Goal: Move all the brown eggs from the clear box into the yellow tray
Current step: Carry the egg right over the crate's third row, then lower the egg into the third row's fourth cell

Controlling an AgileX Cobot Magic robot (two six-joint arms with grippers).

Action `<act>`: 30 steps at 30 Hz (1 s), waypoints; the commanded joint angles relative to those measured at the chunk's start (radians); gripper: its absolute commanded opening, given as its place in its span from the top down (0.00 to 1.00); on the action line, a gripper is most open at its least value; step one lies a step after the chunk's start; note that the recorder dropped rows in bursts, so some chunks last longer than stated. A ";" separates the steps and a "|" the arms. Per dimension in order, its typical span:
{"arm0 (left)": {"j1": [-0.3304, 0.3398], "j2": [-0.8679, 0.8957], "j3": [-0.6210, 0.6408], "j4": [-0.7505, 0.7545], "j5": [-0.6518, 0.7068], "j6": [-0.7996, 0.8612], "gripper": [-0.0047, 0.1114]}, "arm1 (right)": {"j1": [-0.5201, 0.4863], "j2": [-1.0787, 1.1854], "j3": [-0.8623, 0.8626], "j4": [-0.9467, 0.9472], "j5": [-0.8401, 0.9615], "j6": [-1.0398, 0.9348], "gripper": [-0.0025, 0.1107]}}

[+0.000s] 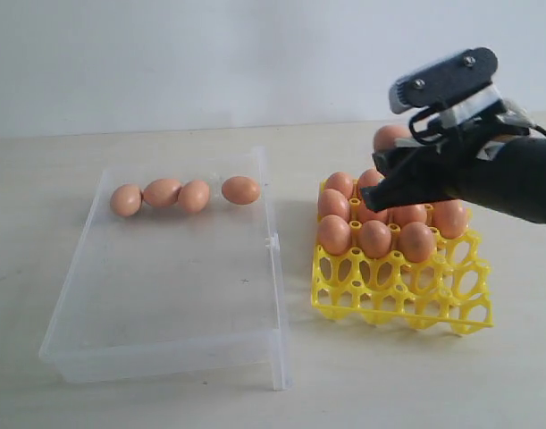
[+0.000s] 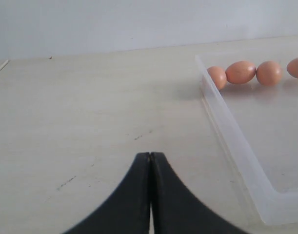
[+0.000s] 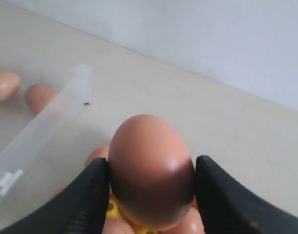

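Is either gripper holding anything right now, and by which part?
The right gripper holds one brown egg, its fingers pressing the egg's two opposite sides around its middle, above the yellow tray. The left gripper is shut and empty.

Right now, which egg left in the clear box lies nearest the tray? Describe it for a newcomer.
Find the clear box beside the yellow tray. Along its far wall, three brown eggs huddle touching; the lone egg lies past a gap at the tray end, touching none.
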 commanded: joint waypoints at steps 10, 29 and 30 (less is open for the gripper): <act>0.003 0.004 -0.005 0.003 -0.005 -0.001 0.96 | -0.159 -0.030 0.233 -0.364 -0.282 0.623 0.98; 0.003 0.004 -0.005 0.003 -0.005 -0.001 0.96 | -0.318 0.162 0.318 -0.577 -0.478 0.819 0.98; 0.003 0.004 -0.005 0.003 -0.005 -0.001 0.96 | -0.318 0.173 0.318 -0.573 -0.482 0.819 0.98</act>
